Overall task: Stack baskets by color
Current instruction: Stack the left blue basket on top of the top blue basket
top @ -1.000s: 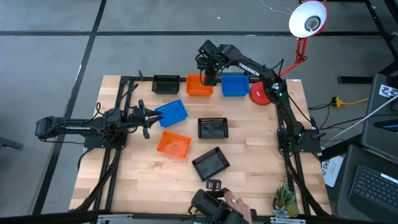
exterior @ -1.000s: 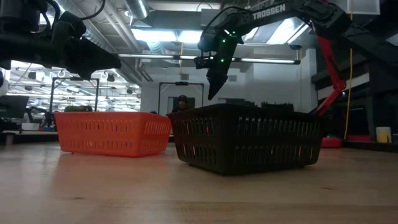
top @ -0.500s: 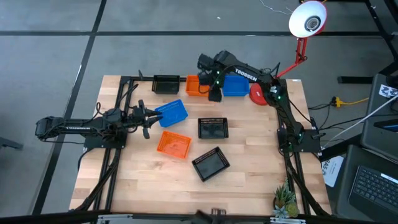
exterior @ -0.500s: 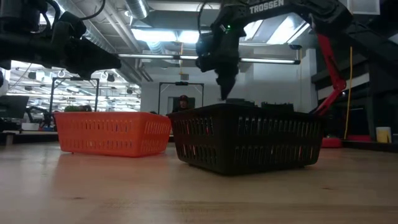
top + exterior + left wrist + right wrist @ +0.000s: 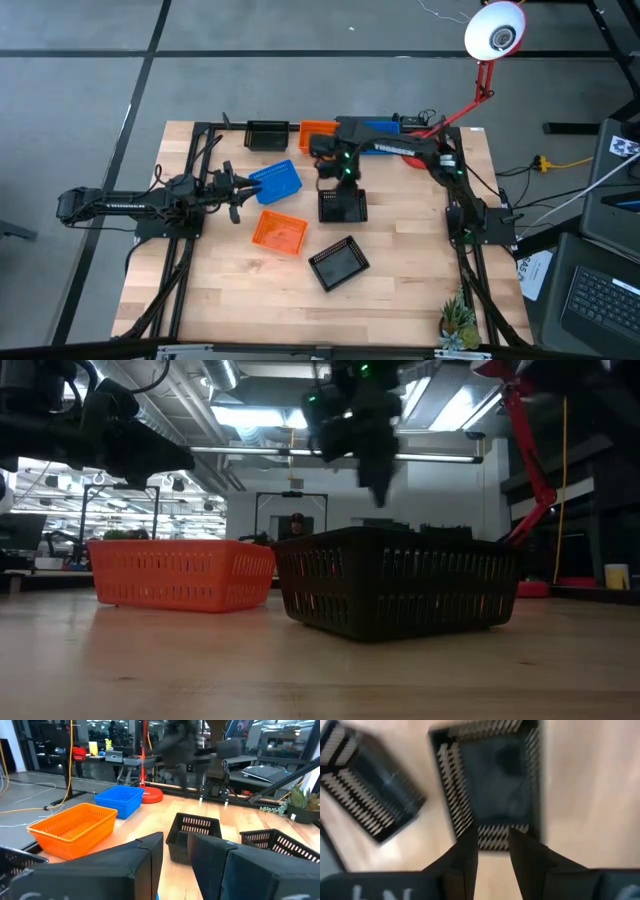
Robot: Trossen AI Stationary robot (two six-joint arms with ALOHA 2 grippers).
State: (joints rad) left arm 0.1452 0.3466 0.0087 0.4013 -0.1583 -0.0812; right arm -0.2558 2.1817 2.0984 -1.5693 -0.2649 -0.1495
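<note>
the right gripper (image 5: 338, 180) hangs above the far side of a black basket (image 5: 342, 206) at mid-table; in its wrist view its two dark fingers (image 5: 465, 851) stand slightly parted with a narrow gap between them, holding nothing, over that basket's (image 5: 492, 782) slotted end wall. the basket is a shallow rectangular tray of dark plastic with rows of vertical slots along its sides. a second black basket (image 5: 338, 262), turned at an angle, lies in front of it, toward the table's near edge, and shows beside the first in the right wrist view (image 5: 367, 785). behind the right gripper, along the table's far edge, stand a third black basket (image 5: 266, 134), an orange basket (image 5: 312, 132) and a blue basket (image 5: 385, 126) — the last two partly hidden by the right arm. the left gripper (image 5: 240, 196) waits near the table's left edge, its fingers (image 5: 145, 855) a little apart and empty; just beside its tip lies a tilted blue basket (image 5: 277, 180), and near it a second orange basket (image 5: 279, 232). in the low view the angled black basket (image 5: 395, 582) stands in front — the orange one (image 5: 180, 572) beside it.
</note>
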